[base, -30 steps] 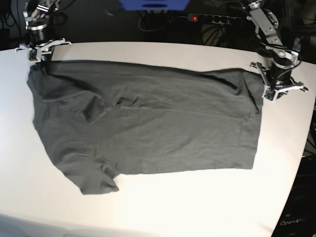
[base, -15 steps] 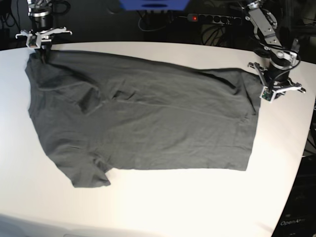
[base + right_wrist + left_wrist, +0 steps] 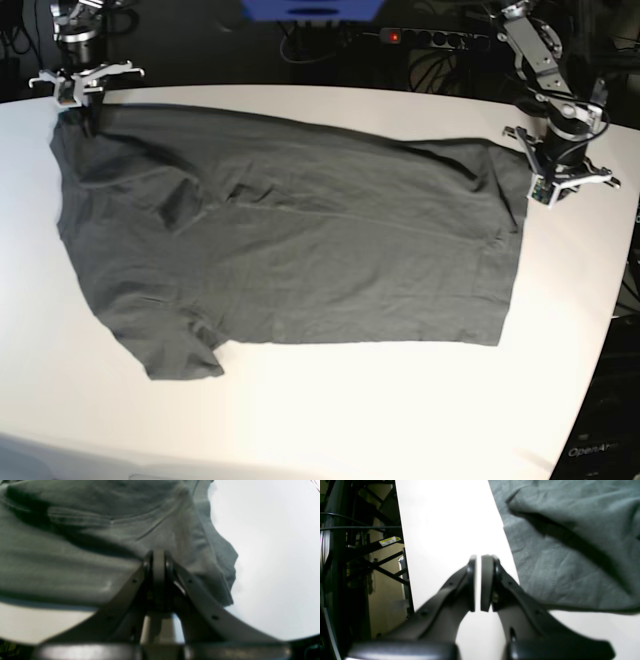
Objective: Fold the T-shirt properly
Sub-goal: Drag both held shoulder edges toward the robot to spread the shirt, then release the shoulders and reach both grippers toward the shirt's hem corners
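Dark charcoal-grey wrinkled cotton T-shirt (image 3: 290, 245) lies spread on the white surface (image 3: 400, 420). Right claw (image 3: 158, 562) clamped on its far corner — cloth pulled taut. Left claw (image 3: 478, 582) pressed together beside the hem, holding nothing.

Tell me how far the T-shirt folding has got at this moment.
Done: the T-shirt lies spread out on the white table, one sleeve jutting toward the near edge. In hand: the right gripper is shut on cloth at a far corner; the left gripper is shut beside the hem, holding nothing. Left: the remaining folds, since only the far side is doubled over yet and wrinkles remain near the collar.
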